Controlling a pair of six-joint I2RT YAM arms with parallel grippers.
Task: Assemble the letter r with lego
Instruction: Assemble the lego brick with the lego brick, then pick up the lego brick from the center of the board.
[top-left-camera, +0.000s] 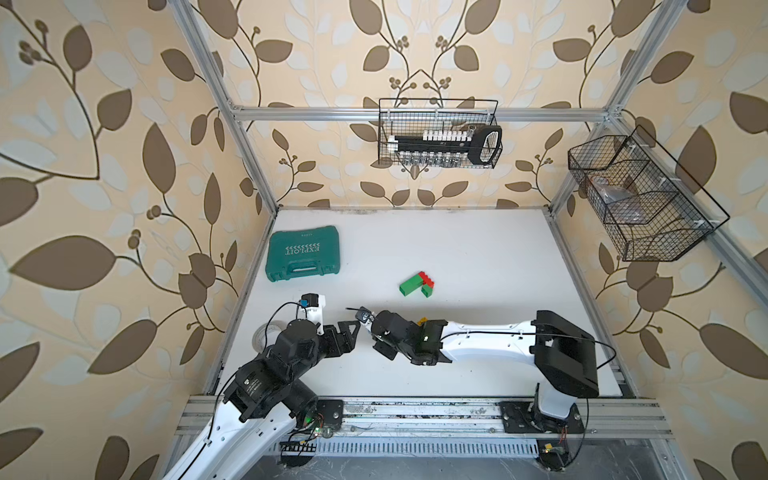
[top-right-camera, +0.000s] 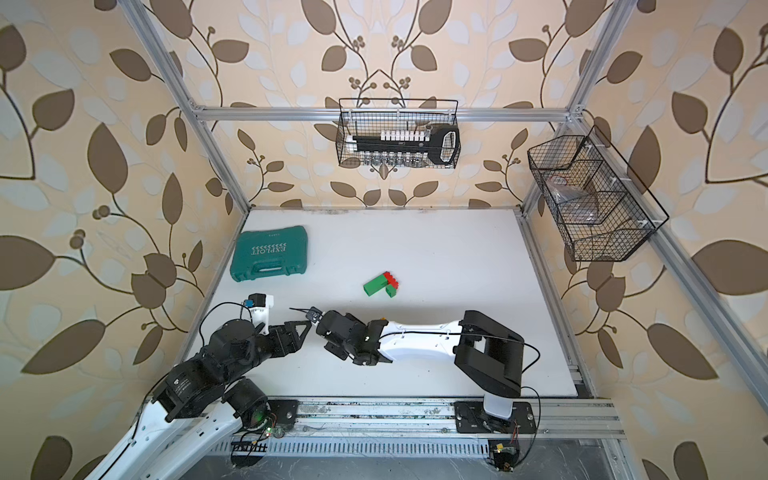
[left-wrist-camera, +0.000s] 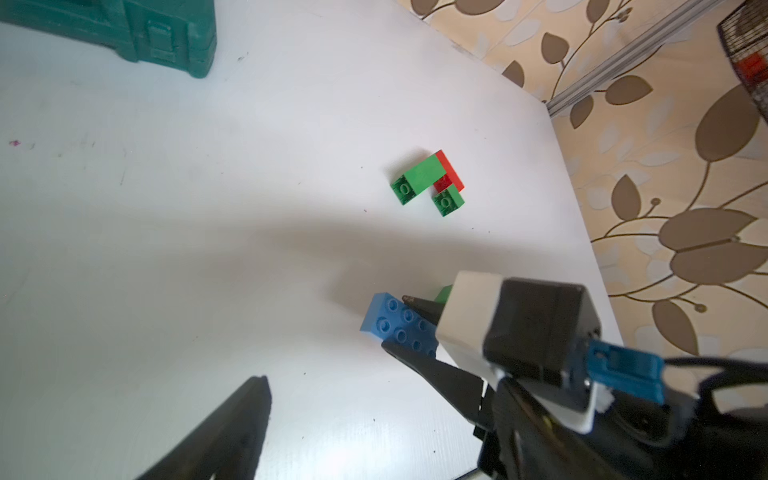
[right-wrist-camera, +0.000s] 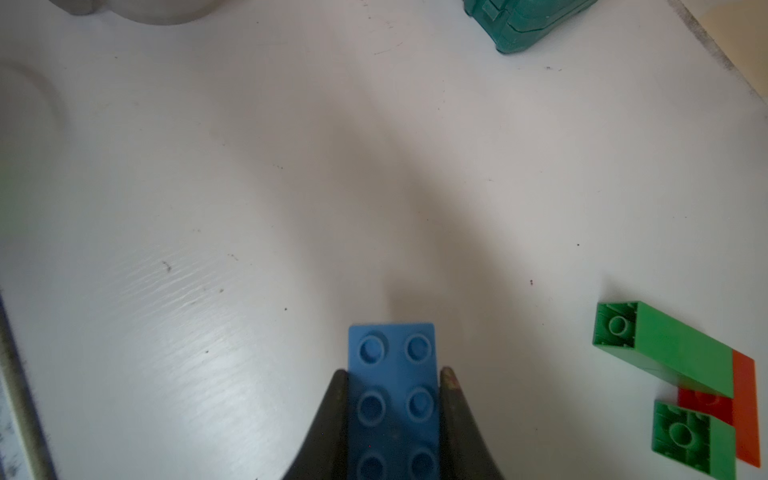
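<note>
- Our right gripper (right-wrist-camera: 395, 373) is clenched on the blue brick (right-wrist-camera: 392, 349). It pinches the long sides with the studs facing up, so the free end juts past the fingertips. We judge this hold leaves that end clear for pressing onto another piece.
- Our left gripper (left-wrist-camera: 323, 362) is released and empty just beside that brick, at the near left of the table. It is probably placed to steady or receive it.
- The partial letter (top-left-camera: 417, 284) lies on its side mid-table, well apart from both grippers. A long green brick (left-wrist-camera: 424, 172), a red brick (left-wrist-camera: 452, 169) and a small green brick (left-wrist-camera: 448, 201) are joined in a hook.
- The table (top-left-camera: 478, 245) is white and lightly scuffed, and a teal tool case (top-left-camera: 303, 254) sits at its far left.
- Leaf-patterned wallpaper and an aluminium frame enclose the room. It holds a far wire basket (top-left-camera: 388, 137) and a right wire basket (top-left-camera: 673, 237).
</note>
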